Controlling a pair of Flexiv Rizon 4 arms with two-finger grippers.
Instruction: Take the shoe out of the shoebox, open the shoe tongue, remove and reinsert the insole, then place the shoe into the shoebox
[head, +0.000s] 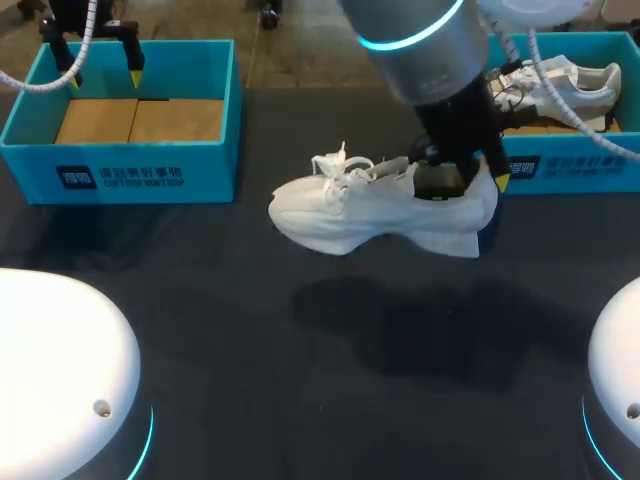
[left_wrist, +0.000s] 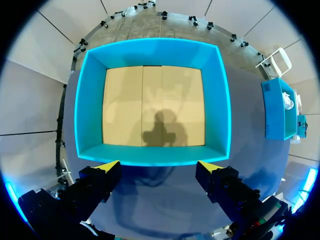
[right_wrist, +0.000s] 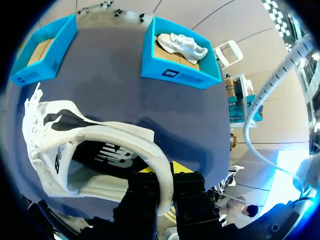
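Right gripper (right_wrist: 162, 182) clamped on the heel collar of the white shoe (head: 380, 210); left gripper (left_wrist: 159, 167) with fingers spread apart.
The white shoe hangs sole-down above the dark table (head: 300, 350), between the left shoebox (head: 140, 170) and the right shoebox (head: 560, 165). Its toe points toward the left shoebox, and its shadow falls on the table apart from it. One finger sits inside the shoe opening, the other outside the heel. The laces (head: 335, 165) lie loose over the tongue. The left gripper hovers over the near wall of the left shoebox, whose cardboard floor is exposed. The right shoebox contains a second white shoe (head: 560, 85).
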